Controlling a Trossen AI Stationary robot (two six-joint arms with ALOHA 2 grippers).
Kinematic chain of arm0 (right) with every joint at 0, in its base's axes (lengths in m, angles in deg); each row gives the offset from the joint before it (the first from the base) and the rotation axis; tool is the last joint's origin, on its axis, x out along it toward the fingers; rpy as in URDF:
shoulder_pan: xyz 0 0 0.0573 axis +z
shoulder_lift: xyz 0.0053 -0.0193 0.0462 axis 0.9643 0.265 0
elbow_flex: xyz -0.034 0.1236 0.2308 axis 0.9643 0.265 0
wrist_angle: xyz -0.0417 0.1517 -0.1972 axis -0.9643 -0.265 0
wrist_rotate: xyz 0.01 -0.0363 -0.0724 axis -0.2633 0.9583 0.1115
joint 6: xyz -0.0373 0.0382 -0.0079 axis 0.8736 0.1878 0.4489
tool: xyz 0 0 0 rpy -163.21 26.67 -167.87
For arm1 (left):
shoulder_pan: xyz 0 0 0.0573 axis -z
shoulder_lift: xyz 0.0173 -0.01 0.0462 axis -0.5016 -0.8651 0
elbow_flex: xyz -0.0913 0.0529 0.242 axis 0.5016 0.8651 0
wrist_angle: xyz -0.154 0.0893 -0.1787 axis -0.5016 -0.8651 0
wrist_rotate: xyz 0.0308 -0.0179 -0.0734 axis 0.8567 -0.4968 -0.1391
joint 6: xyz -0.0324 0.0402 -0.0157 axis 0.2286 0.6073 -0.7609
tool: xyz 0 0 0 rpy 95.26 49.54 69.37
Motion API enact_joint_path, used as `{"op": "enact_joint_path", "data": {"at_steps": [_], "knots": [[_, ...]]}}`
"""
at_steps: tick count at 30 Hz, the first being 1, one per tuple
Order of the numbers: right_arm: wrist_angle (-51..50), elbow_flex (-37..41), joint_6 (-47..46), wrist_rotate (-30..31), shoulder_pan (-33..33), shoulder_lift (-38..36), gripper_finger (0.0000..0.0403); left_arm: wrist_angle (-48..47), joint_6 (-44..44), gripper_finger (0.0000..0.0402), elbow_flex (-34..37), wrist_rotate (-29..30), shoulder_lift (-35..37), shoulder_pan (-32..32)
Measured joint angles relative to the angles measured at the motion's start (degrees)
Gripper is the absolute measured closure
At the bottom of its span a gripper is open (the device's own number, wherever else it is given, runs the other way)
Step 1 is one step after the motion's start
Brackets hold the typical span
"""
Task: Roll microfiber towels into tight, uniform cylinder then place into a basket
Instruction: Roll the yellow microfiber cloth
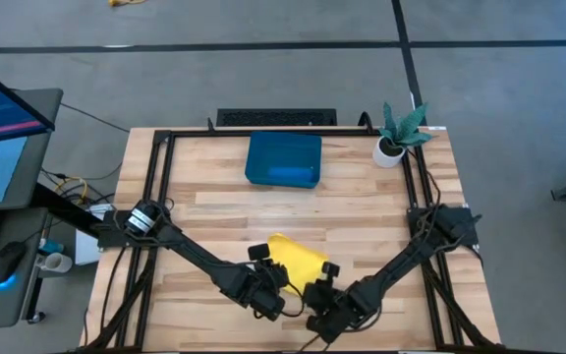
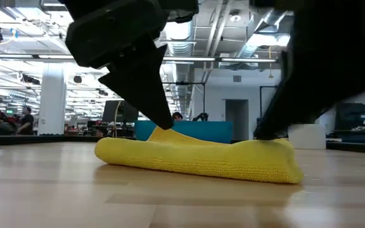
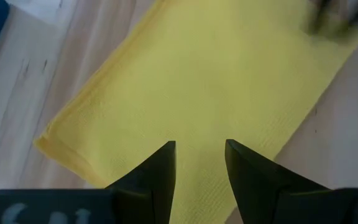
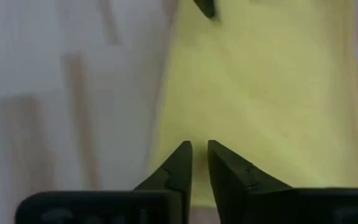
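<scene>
The yellow towel (image 1: 298, 258) lies folded into a broad flat piece on the table's near middle; it also shows in the low view (image 2: 195, 158). My left gripper (image 1: 279, 285) stands open over the towel's near left part (image 3: 216, 74). My right gripper (image 1: 320, 295) stands at the towel's near right end (image 4: 260, 93), its fingers almost together. The teal basket (image 1: 283, 159) sits at the far middle, with a lighter blue strip, apparently the blue towel (image 1: 291, 175), along its near wall. My left gripper comes at the towel slanting down from the near left. One fingertip (image 2: 165, 123) meets the towel's top, where the cloth rises in a small peak (image 2: 160, 132). The fingers stand apart over the flat cloth (image 3: 199, 155) and pinch nothing that shows. My right gripper comes slanting down from the near right onto the towel's right end (image 2: 277, 147). Its fingers are nearly together with yellow cloth (image 4: 199, 163) in the narrow gap. How many layers it has I cannot tell. The towel lies on the table.
A small white pot with a green plant (image 1: 391, 147) stands at the far right corner. A black bar (image 1: 275, 118) lies along the far edge. Bare wood lies between the towel and the basket and to either side.
</scene>
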Motion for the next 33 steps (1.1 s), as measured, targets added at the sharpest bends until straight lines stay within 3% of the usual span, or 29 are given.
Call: {"op": "enact_joint_path", "data": {"at_steps": [5,11,17,21,29,33], "knots": [[-1.64,-0.06,-2.79,-6.8,-1.96,2.77,0.0355,0.43,0.03,0.0269,1.59,-1.36,-0.02,-0.7],[0.0,-0.47,-3.59,-8.98,-2.5,4.01,0.038,5.33,-0.44,0.0269,6.95,-5.31,-0.02,-2.64],[0.96,-0.09,-3.7,-10.01,-2.15,2.23,0.039,7.67,3.44,0.0269,9.16,-4.64,0.28,-5.1],[1.99,-0.14,-2.73,-10.59,-1.65,1.26,0.0383,6.33,9.95,0.0269,9.39,-0.27,0.4,-6.29],[-3.37,-2.89,-2.64,-6.13,0.16,-1.25,0.0384,3.8,13.2,0.0269,8.06,3.53,1.37,-7.01],[-8.95,-3.07,-3.32,0.23,2.19,-4.42,0.0384,4.35,12.58,0.0269,6.27,3.89,1.55,-5.72]]}}
